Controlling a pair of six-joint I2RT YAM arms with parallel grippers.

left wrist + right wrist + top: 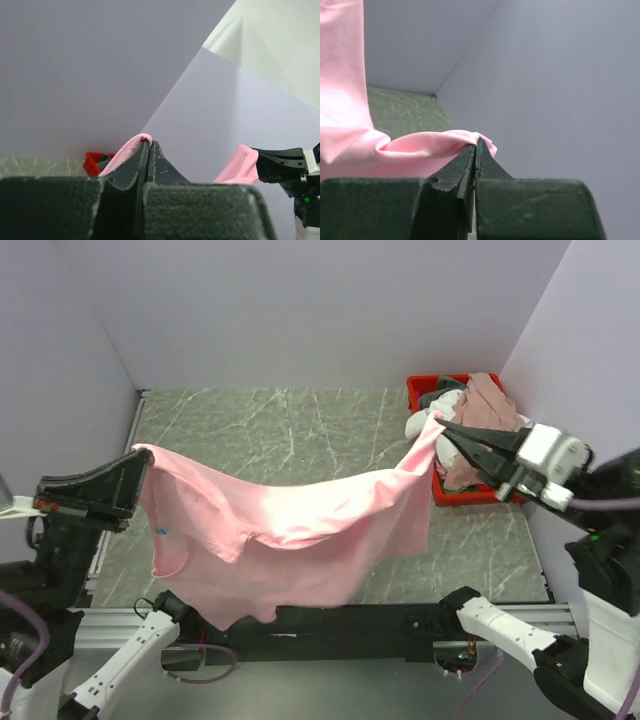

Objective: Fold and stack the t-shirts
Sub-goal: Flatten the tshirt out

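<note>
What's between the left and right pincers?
The light pink t-shirt sags between left pincer and right pincer, each shut on an edge. Top view shows it.

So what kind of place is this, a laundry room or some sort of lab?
Probably a robot lab cell: plain walls box in a marble-patterned table, the left gripper and right gripper hold a pink t-shirt above it, and a red bin holds more shirts.

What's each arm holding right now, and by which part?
Both hold the light pink t-shirt, hanging stretched between them. The left gripper pinches its left end, right gripper its right end, jaws shut on cloth edge. Hem or shoulder: can't tell.
</note>
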